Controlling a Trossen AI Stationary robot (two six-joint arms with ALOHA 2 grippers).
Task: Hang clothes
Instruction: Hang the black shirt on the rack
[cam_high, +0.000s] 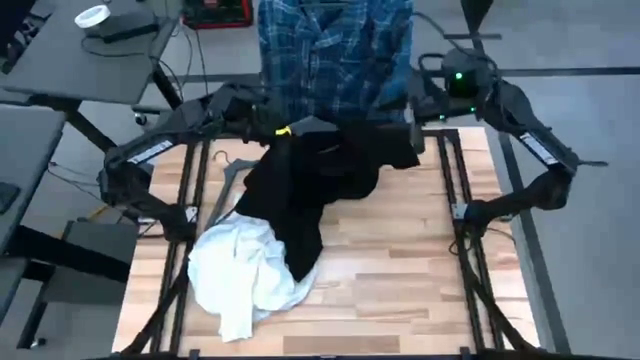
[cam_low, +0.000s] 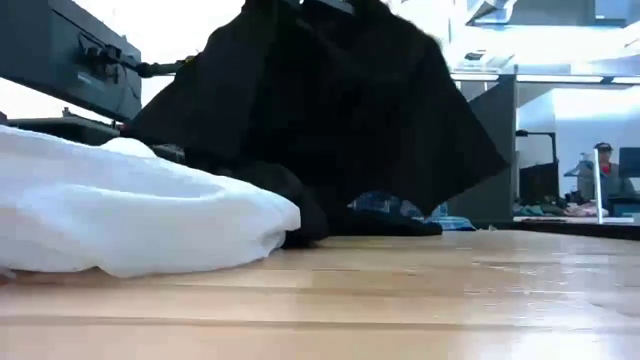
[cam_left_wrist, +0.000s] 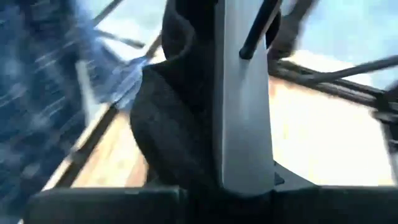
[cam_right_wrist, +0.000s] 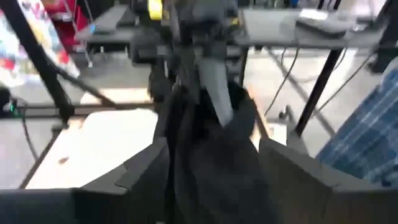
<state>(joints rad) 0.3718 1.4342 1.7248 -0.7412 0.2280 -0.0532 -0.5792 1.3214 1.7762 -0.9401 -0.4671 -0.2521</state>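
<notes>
The black top (cam_high: 310, 185) is lifted at the table's far side between my two grippers; its lower part trails on the table and over the white top (cam_high: 240, 270), which lies crumpled at the near left. In the low view the black top (cam_low: 330, 110) hangs spread out behind the white top (cam_low: 130, 210). The plaid shirt (cam_high: 335, 60) hangs beyond the table's far edge. My left gripper (cam_high: 285, 130) is shut and my right gripper (cam_high: 410, 135) is opening. My left gripper holds a grey hanger with the black top (cam_left_wrist: 177, 130) on it. Both its dark fingers are in view. The cloth hangs below the gripper. My right gripper has a thick bunch of the black top (cam_right_wrist: 214, 168) between its two open fingers (cam_right_wrist: 146, 171), coming level from the table's right. The cloth runs from it toward my left gripper (cam_right_wrist: 199, 50).
A dark thin hanger (cam_high: 228, 165) lies on the table's far left, partly under the black top. Black frame rails (cam_high: 450, 190) run along both sides of the wooden table. A desk (cam_high: 90, 45) stands beyond the far left.
</notes>
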